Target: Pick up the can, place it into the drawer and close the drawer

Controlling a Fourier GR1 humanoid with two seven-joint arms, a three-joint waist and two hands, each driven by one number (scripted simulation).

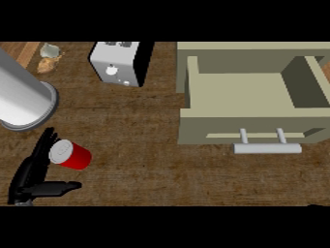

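Since your left hand (33,170) sits spread wide beside the red can (70,154) standing on the tabletop (160,169), curl round its body before lifting toward the open drawer (257,89) at right.

The left hand (33,170), black, shows at the lower left of the head view, coming up from the bottom edge. Its fingers (44,143) stretch straight upward and a little to the right, held close together, while the thumb (59,186) juts out sideways to the right, well apart from them, so the hand stands spread wide. Only a sliver of wrist shows beneath it. Of the right hand only a dark sliver shows, at the bottom edge on the lower right.
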